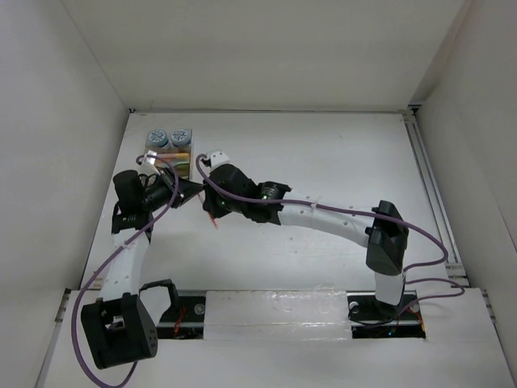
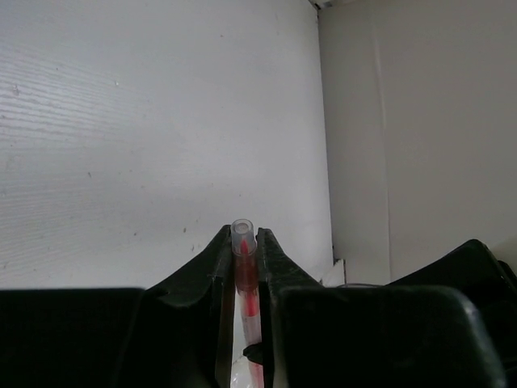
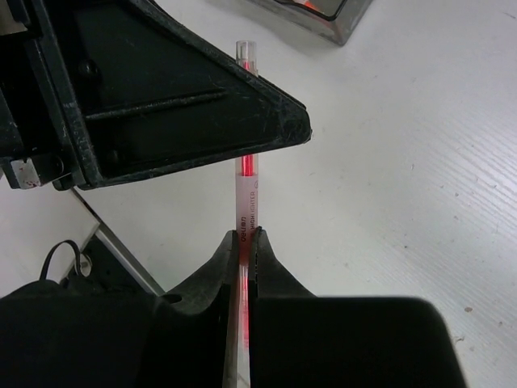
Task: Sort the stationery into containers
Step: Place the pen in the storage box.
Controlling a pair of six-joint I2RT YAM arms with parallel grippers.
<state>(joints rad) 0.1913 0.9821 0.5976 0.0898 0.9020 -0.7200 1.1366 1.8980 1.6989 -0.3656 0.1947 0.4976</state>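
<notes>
A pink-red highlighter [image 3: 247,190] with a clear cap is held by both grippers at once. My left gripper [image 2: 243,242] is shut on its capped end [image 2: 243,252]. My right gripper [image 3: 245,236] is shut on its barrel lower down. In the right wrist view a left finger [image 3: 186,105] crosses over the highlighter. From above, the two grippers meet at the left [image 1: 192,192] and right [image 1: 208,202], just in front of the organiser [image 1: 171,158]. Two blue-and-white cylinders [image 1: 157,138] [image 1: 179,136] stand at the organiser's back. A red end of the highlighter [image 1: 214,222] sticks out below.
The organiser's corner [image 3: 339,20] shows at the top of the right wrist view. The enclosure's left wall [image 1: 81,162] stands close to the left arm. A purple cable [image 1: 323,204] loops over the right arm. Other pens show in the organiser.
</notes>
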